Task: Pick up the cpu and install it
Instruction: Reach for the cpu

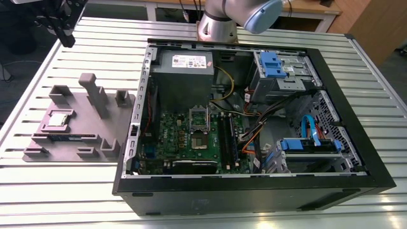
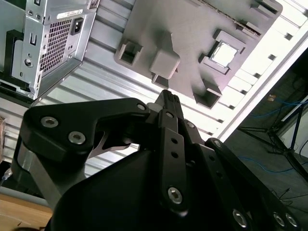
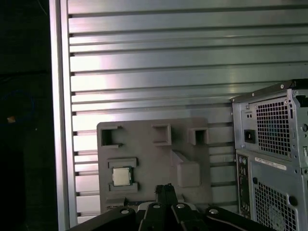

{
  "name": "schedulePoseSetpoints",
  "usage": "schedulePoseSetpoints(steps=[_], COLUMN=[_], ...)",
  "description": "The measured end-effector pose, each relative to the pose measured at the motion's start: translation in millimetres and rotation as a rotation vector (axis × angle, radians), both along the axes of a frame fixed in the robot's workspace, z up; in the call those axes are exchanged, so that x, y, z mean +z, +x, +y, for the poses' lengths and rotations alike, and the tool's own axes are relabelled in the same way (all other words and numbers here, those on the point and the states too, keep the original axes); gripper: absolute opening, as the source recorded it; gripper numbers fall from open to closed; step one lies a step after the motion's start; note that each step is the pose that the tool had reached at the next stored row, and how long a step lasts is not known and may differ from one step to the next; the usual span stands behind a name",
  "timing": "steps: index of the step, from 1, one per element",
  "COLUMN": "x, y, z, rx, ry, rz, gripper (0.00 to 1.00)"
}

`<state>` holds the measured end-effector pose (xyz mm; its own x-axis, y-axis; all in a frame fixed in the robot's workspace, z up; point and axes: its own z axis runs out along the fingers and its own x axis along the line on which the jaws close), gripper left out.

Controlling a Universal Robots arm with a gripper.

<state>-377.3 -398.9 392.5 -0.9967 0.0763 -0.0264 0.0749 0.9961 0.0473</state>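
The cpu (image 1: 59,119) is a small silver square lying in a recess of the grey fixture plate (image 1: 76,143), at the exterior view's left of the open computer case. Both wrist views show the cpu (image 2: 225,54) (image 3: 121,176) from well above. My gripper (image 1: 66,40) hangs high over the table's far left corner, apart from the plate. Its black fingers (image 2: 167,98) (image 3: 166,188) are pressed together, shut, with nothing between them. Inside the case, the green motherboard (image 1: 184,143) carries the metal-framed socket (image 1: 199,120).
The black case (image 1: 254,119) lies on its side on the slatted aluminium table (image 1: 95,47), holding a grey power supply (image 1: 184,64), blue drive brackets (image 1: 270,64) and loose cables. Upright grey posts (image 1: 95,95) rise from the fixture plate. The arm's base (image 1: 219,24) stands behind the case.
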Motion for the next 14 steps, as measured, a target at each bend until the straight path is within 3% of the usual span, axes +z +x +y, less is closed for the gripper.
schedulePoseSetpoints(steps=[1,2,4,14], x=[0.0,0.0,0.0,-2.5], y=[-7.2,-7.2,-16.2,-18.1], z=[0.0,0.0,0.0,-0.7], rx=[0.0,0.0,0.0,0.0], ry=[0.0001,0.0,0.0,0.0001], rz=[-0.0001,-0.0001,0.0,-0.0001], gripper=[0.11,0.11,0.11,0.11])
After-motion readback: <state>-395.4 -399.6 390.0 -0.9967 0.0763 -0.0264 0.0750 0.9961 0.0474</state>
